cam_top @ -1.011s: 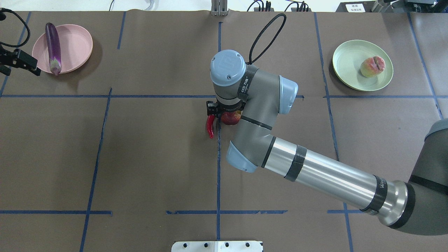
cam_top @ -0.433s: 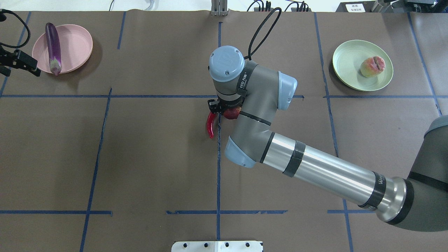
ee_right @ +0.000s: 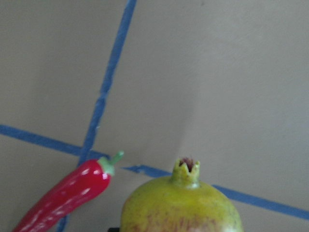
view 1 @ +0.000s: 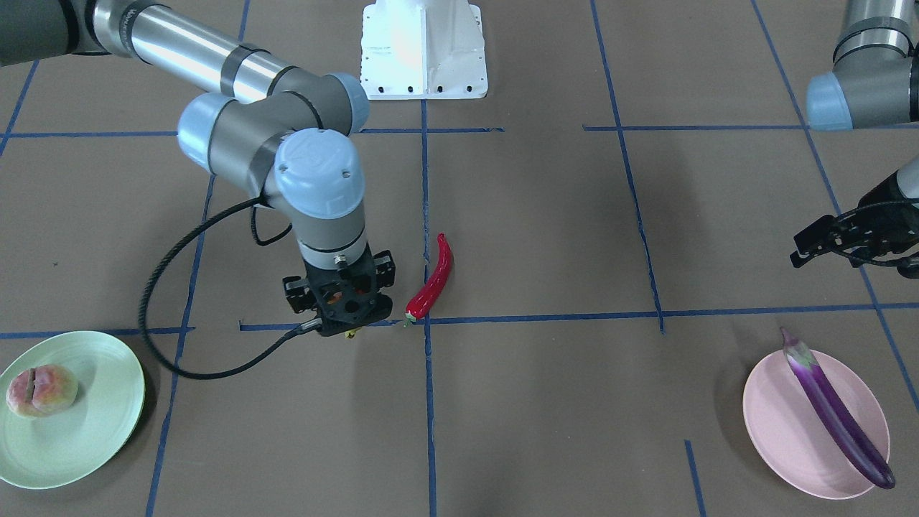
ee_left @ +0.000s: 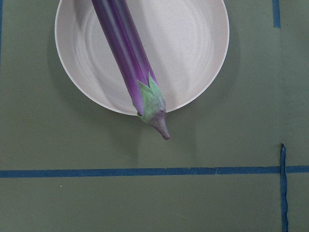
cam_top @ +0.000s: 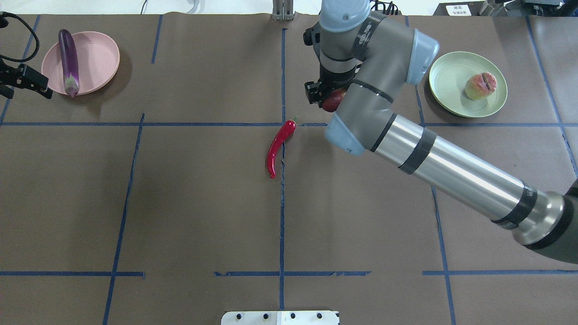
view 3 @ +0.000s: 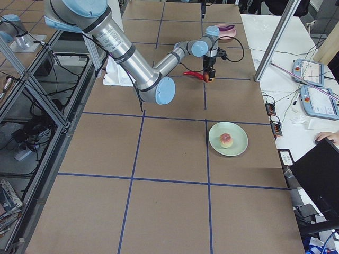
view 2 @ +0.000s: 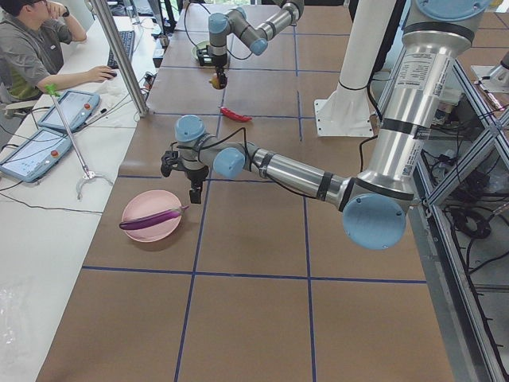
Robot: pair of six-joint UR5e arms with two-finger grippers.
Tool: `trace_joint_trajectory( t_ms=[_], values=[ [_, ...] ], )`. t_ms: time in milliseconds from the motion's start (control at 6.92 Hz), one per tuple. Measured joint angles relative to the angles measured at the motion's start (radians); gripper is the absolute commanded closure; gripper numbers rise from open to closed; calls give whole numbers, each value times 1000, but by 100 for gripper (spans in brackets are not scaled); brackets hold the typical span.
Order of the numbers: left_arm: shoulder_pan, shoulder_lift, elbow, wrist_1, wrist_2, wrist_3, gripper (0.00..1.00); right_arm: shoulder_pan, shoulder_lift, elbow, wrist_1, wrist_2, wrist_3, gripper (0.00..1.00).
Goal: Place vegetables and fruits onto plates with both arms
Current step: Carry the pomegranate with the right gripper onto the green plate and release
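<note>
Grips pomegranate [ee_right: 181,208] in right fingers [view 1: 336,322], up off the desk [cam_top: 180,203], just past chili pepper's [cam_top: 277,146] stem end. Leaves bare desk up to green plate's [cam_top: 451,85] rim, with peach [cam_top: 481,85] on its outer half. Hangs left fingers [view 1: 815,240] beside pink plate [cam_top: 97,58], spread wide open, with eggplant's [cam_top: 68,58] cap overhanging the rim.

A brown table [cam_top: 180,203] crossed by blue tape lines [cam_top: 122,203] spreads under the right claw [view 1: 348,327]. Past the table's edge beyond the claw runs a white desk [view 2: 48,231] with two tablets [view 2: 28,155]; a silver post [view 2: 119,56] stands at that edge.
</note>
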Motion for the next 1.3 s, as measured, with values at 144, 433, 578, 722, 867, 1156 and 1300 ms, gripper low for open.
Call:
trace_joint_trajectory(
  t_ms=[144,433,578,722,867,1156,1300],
  values=[
    [1,0,0,0,0,0,0,91,-55,-2,-2,24,-179,93],
    [1,0,-1,-1,0,0,0,238,-186,-30,52,89,-502,94],
    [1,0,-2,-1,0,0,0,277,-235,-93,163,139,-566,94],
    [2,0,-3,-1,0,0,0,297,-261,-188,306,175,-587,73],
    [2,0,-6,-1,0,0,0,303,-267,-251,378,188,-592,1],
    [5,0,-6,-2,0,0,0,301,-266,-290,418,192,-561,0],
    [6,-1,-10,-4,0,0,0,300,-261,-287,423,194,-491,1]
  ],
)
